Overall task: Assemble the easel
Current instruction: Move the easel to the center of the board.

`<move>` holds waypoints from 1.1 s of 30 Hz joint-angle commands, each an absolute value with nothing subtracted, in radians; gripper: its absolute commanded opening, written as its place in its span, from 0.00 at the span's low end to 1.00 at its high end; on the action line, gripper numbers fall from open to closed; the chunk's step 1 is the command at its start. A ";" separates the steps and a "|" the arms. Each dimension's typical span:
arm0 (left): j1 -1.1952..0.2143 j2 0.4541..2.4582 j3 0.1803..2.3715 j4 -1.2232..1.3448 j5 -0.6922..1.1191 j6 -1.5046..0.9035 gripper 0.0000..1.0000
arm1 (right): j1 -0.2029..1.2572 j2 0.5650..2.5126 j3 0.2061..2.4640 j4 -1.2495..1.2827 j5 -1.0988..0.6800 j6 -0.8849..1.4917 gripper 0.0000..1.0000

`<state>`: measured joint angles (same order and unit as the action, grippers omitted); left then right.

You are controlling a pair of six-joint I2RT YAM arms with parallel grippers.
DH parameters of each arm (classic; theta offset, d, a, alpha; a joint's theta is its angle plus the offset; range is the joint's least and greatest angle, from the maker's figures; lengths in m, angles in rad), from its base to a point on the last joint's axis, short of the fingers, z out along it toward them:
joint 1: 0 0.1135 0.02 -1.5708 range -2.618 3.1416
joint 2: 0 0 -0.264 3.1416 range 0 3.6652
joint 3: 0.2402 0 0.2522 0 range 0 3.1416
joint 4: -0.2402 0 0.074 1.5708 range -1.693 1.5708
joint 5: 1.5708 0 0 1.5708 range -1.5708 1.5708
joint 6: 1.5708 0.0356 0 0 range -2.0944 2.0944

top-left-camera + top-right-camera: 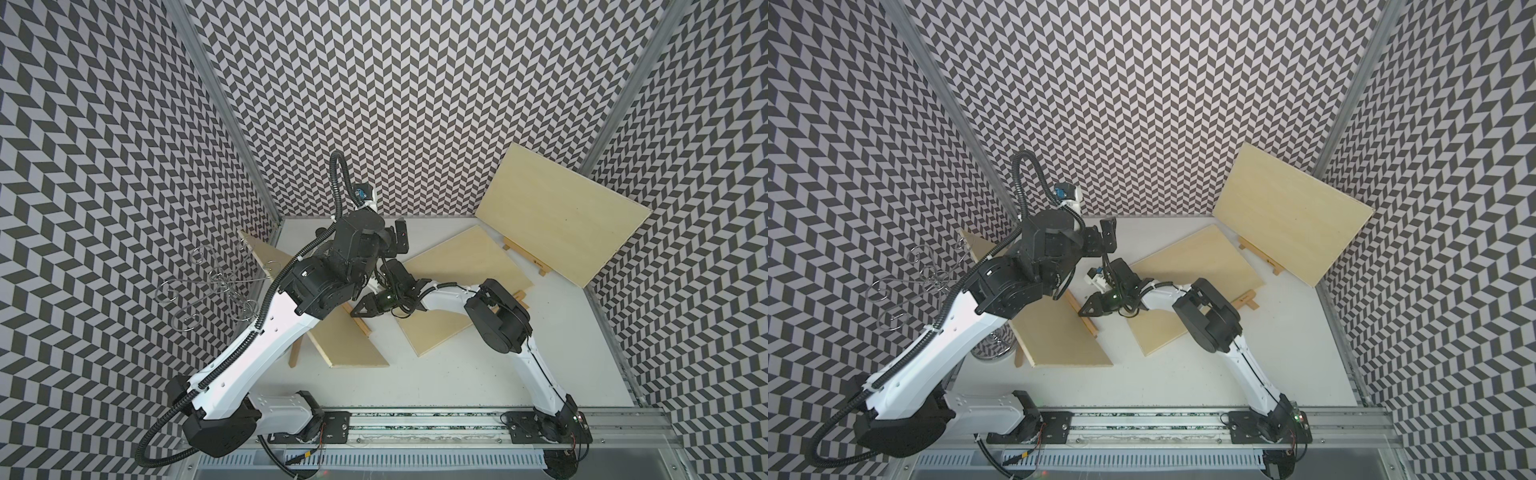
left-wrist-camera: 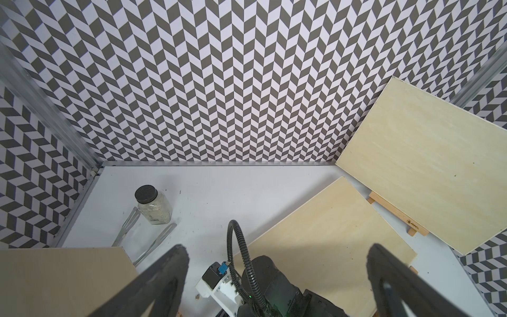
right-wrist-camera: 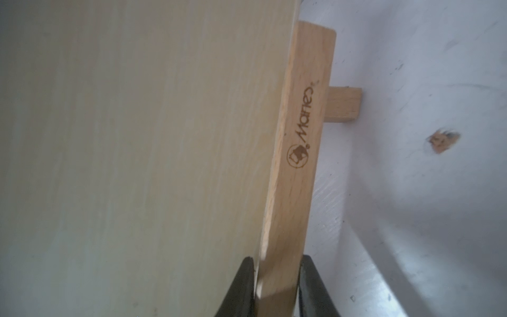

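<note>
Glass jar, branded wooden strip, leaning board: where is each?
glass jar (image 2: 155, 211), left wrist view, clear body
branded wooden strip (image 3: 297, 186), right wrist view, printed face
leaning board (image 1: 561, 212), a top view, flat face

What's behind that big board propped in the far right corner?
Only a wooden ledge strip and two short wooden foot pieces poke out along the lower edge of the board. Whatever props the board up from behind is covered.

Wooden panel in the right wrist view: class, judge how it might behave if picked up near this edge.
Probably stiff: the panel looks flat and straight-edged. Likely light for its size, as its edge looks thin. With the right gripper seemingly pinching only this edge, together with the strip, the broad face might twist or swing.
</note>
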<state>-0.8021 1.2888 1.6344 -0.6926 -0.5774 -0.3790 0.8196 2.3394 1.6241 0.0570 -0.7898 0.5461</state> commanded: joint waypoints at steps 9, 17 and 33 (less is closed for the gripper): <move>-0.797 1.262 1.631 -0.693 -0.576 -0.388 0.99 | 0.754 2.299 1.587 0.132 -0.514 0.543 0.03; -0.796 1.256 1.623 -0.689 -0.579 -0.388 0.99 | 0.755 2.310 1.582 0.145 -0.444 0.573 0.02; -0.797 1.253 1.617 -0.685 -0.572 -0.370 0.99 | 0.758 2.411 1.684 0.185 -0.267 0.718 0.01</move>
